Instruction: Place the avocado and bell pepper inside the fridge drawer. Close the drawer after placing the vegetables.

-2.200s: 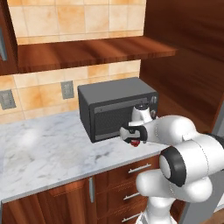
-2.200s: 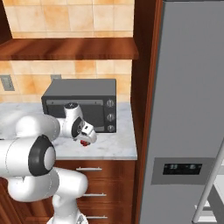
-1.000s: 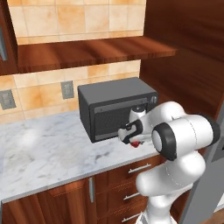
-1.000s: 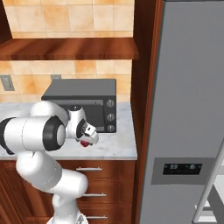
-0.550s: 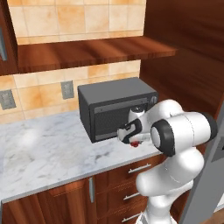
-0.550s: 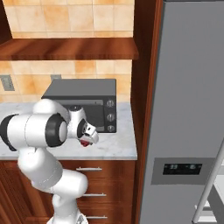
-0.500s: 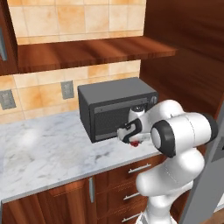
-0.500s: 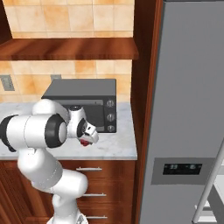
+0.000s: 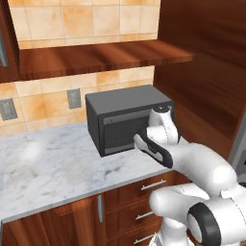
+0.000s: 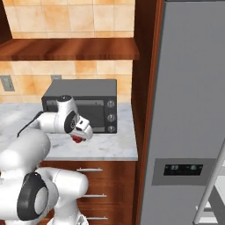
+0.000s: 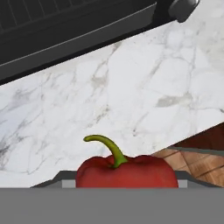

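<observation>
A red bell pepper (image 11: 127, 171) with a curved green stem sits between my gripper's fingers (image 11: 66, 180), low in the hand view. In the right base view my gripper (image 10: 80, 137) hangs just above the marble counter (image 10: 110, 147), in front of the black microwave (image 10: 88, 103), shut on the bell pepper (image 10: 78, 139). In the left base view my white hand (image 9: 154, 148) is in front of the microwave's lower right corner, and the pepper is hidden behind it. The avocado is out of view, and the fridge drawer shows only partly, at the lower right edge of the right base view.
The grey fridge (image 10: 189, 110) stands at the right with its door shut, past a wooden side panel (image 10: 145, 88). A wooden shelf (image 9: 101, 55) hangs above the microwave (image 9: 125, 117). Wooden drawers (image 10: 96, 171) sit under the counter. Bare marble (image 9: 43, 163) stretches to the left.
The arm's large elbow link has swung down and away from beside the hand. The hand with the pepper has stayed over the counter's front, shifting only slightly.
</observation>
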Controlling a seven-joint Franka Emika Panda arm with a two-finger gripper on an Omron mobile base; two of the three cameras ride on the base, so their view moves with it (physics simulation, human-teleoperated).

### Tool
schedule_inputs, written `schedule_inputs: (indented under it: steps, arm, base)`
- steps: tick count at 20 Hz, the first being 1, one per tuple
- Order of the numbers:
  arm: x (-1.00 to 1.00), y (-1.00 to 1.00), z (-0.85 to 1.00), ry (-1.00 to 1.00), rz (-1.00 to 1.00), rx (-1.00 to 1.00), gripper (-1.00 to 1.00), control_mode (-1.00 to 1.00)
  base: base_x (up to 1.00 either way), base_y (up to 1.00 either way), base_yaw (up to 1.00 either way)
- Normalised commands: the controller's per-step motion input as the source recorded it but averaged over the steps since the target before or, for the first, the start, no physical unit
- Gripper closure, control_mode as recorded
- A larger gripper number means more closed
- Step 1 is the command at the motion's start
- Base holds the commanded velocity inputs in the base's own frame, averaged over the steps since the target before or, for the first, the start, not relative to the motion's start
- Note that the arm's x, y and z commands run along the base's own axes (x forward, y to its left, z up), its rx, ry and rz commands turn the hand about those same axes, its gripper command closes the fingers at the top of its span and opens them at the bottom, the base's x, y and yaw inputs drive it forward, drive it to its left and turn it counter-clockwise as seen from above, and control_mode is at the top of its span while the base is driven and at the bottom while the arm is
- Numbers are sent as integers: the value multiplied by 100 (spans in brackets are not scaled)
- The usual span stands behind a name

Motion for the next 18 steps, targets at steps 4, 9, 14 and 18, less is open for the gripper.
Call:
schedule_inputs:
  steps: [4,9,14,18]
  arm:
    - [-62,-12,54,-2,-2,0,100,-100]
    - [-49,0,26,0,-3,0,100,-100]
    - [-2,10,-1,0,1,-4,100,-100]
    - [-29,0,0,-5,-3,-1,100,100]
  base:
    - [0,0,0]
    - [0,0,0]
    - [0,0,0]
    - [-44,-2,-16]
